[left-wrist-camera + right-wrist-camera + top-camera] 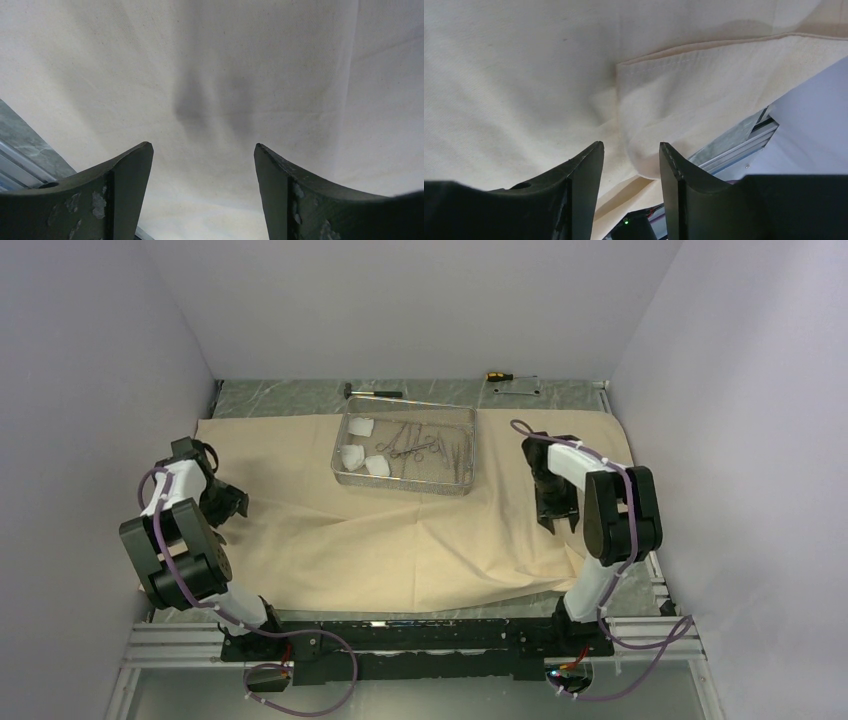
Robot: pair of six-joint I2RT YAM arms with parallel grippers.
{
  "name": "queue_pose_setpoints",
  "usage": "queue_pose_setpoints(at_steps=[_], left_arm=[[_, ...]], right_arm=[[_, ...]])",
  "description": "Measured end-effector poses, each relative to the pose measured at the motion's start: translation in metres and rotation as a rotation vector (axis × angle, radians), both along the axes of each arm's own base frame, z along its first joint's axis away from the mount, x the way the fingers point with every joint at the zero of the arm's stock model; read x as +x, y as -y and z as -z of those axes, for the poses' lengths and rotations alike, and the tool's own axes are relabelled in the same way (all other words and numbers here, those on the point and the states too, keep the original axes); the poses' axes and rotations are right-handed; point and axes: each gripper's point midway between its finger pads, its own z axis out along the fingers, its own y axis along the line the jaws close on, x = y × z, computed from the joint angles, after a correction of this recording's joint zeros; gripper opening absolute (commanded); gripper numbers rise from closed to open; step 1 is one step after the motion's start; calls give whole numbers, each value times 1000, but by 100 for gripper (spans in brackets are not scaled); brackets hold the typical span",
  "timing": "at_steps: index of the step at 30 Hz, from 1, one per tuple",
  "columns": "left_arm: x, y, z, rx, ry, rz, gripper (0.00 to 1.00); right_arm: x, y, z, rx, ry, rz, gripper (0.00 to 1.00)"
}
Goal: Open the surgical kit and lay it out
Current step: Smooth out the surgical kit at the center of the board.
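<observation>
The wrap cloth (400,540) lay spread under the wire-mesh tray (403,487). Left of the tray, the left pincer (200,150) hung released. Right of it, the right pincer (631,145), parted and empty, probably needed to pinch the doubled corner (684,100) low and pull outward.

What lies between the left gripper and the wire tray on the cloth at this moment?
Nothing but bare, lightly creased beige cloth lies between the left gripper and the tray; the top view shows this.

No legible text, no labels, no brand marks, no numbers, plain large beige wrap cloth (400,550), unmarked rectangular steel wire-mesh tray (420,487), nothing readable in either wrist view
</observation>
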Motion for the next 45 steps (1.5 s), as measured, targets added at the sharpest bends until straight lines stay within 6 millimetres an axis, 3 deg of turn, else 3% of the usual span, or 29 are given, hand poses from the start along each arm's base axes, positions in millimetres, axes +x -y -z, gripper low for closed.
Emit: queue_pose_setpoints(at_steps=[4,9,11,13,15,23,28,32,41,44,45], left_arm=[[2,-4,0,-2,15,-6,79],[1,-9,0,-1,21,-10,79],[2,-11,0,-2,28,-15,79],[2,-12,-1,-4,32,-19,78],[3,-11,-1,-9,37,-20,78],[4,-10,-1,-18,42,-20,77],[3,-12,-1,-17,42,-24,77],[3,-14,-2,-8,41,-30,77],[1,-31,-8,44,38,-65,78],[-2,-35,-8,51,33,-78,79],[-2,-36,-8,53,32,-80,79]], right_arm=[[1,-7,-1,-21,-3,-38,42],[-5,1,3,-82,-42,-25,33],[-7,5,6,-108,-61,-18,23],[-8,7,9,-127,-76,-15,7],[-9,9,10,-146,-81,-6,0],[-14,39,-8,-322,-46,88,0],[-35,97,-37,-501,34,337,0],[-66,140,-58,-642,80,520,0],[-76,166,-71,-887,52,502,0],[-82,171,-75,-928,42,511,18],[-83,173,-77,-939,47,519,29]])
